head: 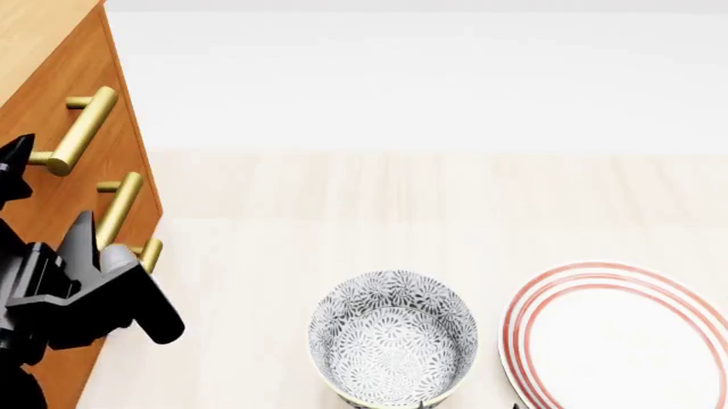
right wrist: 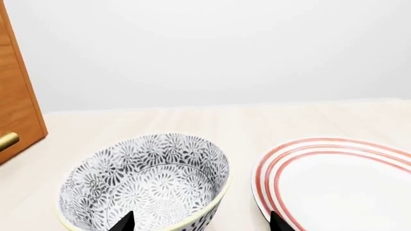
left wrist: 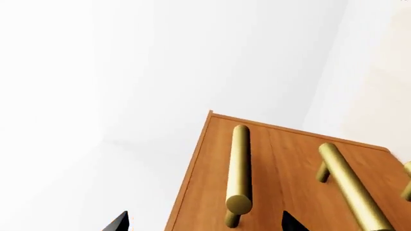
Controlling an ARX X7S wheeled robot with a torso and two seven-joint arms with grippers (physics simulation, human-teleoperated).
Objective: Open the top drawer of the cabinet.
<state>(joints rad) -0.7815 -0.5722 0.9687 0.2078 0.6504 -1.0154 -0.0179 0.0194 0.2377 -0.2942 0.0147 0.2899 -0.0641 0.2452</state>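
The worktop (head: pixel 455 196) is pale wood and carries everything. At its 9 to 10 o'clock side in the head view stands the cabinet (head: pixel 51 64), orange-brown, with three brass bar handles down its front. The top drawer (head: pixel 97 85) is the uppermost of these; its front lies flush with the two below, and its handle (head: pixel 80 129) sits at about 10 o'clock. At 4 o'clock lies a white plate (head: pixel 620 336) with red rings, partly cut off by the frame. Just beside it, at 6 o'clock, stands a grey patterned bowl (head: pixel 394 336), upright.

The left end effector (left wrist: pixel 204 222) is just in front of the cabinet's handles; its two dark tips stand apart, touching nothing. The right end effector (right wrist: pixel 200 221) hangs above the bowl's near rim, its tips likewise spread with nothing between them.
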